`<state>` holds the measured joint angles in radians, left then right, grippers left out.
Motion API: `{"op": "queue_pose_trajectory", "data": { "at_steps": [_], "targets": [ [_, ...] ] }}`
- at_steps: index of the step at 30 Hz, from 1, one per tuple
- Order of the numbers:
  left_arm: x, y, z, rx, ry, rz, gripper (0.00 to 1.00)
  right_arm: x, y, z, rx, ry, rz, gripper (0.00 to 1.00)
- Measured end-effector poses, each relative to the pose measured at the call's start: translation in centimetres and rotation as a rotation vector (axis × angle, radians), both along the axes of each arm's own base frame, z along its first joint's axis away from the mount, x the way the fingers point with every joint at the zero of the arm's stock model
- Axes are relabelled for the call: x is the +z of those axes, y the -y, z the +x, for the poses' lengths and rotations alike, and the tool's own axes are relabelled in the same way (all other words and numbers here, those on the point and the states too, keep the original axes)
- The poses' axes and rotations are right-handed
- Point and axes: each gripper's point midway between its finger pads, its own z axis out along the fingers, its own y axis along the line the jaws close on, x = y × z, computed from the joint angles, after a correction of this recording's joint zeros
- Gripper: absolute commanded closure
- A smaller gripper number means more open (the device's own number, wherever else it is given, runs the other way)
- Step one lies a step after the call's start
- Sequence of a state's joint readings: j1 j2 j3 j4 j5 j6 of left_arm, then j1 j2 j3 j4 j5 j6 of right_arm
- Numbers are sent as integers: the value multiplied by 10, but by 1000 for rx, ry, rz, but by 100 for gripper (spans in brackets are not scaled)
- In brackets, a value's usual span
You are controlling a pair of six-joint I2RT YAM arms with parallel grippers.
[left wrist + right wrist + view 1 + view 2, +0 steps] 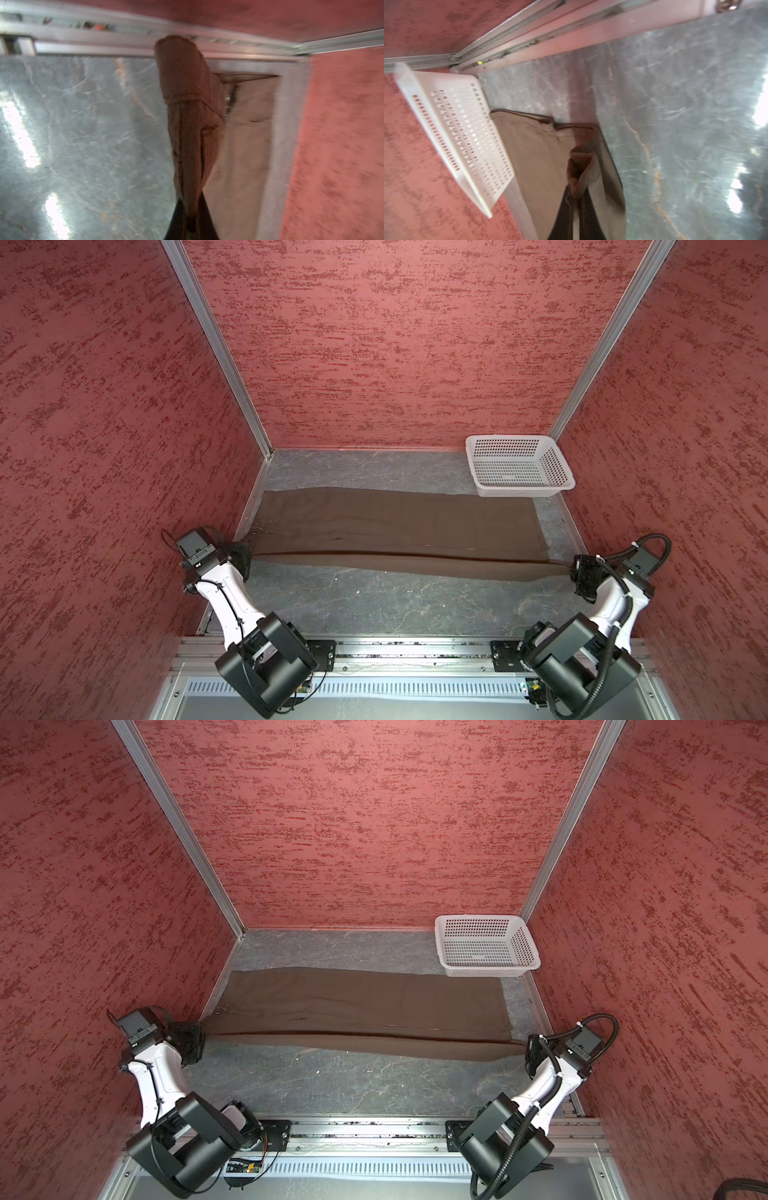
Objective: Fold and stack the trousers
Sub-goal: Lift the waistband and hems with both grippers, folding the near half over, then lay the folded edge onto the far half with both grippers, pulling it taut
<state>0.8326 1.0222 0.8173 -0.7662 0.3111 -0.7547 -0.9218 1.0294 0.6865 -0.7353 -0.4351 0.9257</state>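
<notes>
- The dark brown soft-cloth trousers (pixel 399 518) are lying lengthwise across the grey marbled desk (pixel 374 605). The waistband is at the left, the hems are at the right, and the far part is resting flat.
- The left gripper (pixel 249 551) is gripping the near waistband corner, its jaws pressed tight on the cloth, as the left wrist view is showing.
- The right gripper (pixel 575 566) is doing likewise at the near hem, its jaws clamped on the cloth.
- Between them the near edge is stretching taut and raised, with cloth hanging below it in both top views.
- By my judgement the first lengthwise fold, near leg over far leg, is only beginning, and no fold is lying finished.
- The crosswise folds and the stacking are remaining.
- The white perforated plastic basket (pixel 555 466) is sitting empty at the far right, just beside the trousers' far corner; I cannot tell whether they are touching.
</notes>
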Motion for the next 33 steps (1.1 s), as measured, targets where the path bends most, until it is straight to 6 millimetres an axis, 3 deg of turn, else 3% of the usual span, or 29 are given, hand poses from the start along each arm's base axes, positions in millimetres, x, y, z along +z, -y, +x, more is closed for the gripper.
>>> {"op": "queue_pose_trajectory", "data": {
  "at_steps": [3,8,14,22,33],
  "targets": [
    [25,2,-1,3,43,4,100,5,-1,7,-8,47,53,100],
    [33,5,-2,25,47,-69,100,20,3,28,-49,187,121,100],
    [57,5,11,7,110,-89,100,35,8,46,-87,323,175,100],
    [52,9,37,-31,196,-137,100,44,18,63,-133,419,213,100],
    [40,13,94,-141,236,-141,100,56,22,94,-119,460,179,100]
  ]
}}
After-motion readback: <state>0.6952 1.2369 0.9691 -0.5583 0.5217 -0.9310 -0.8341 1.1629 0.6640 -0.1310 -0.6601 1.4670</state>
